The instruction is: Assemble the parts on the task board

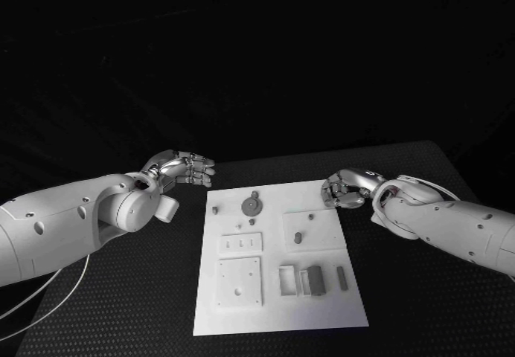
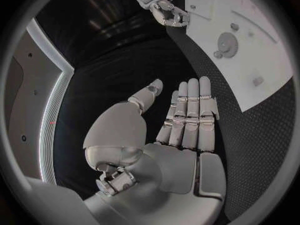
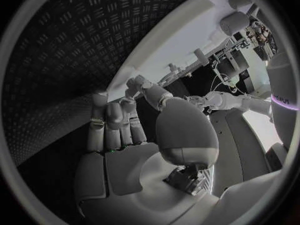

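The board [image 1: 322, 297] is lying flat mid-table with its grey parts [image 1: 252, 204] resting on it, between the two hands: the left hand [image 1: 184, 168] hovering just off its far left corner, fingers straight and empty, the right hand [image 1: 347, 189] closed on a small part at its far right edge.

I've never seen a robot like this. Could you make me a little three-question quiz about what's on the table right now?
1. True or false: the left hand is holding a part.
2. Which hand hovers at the board's far right corner? A) left B) right
3. Fill in: the round part lies on the board's ____ half, far or near.

Key
1. False. Its fingers are straight and nothing lies in the palm.
2. B, the right hand.
3. Far.
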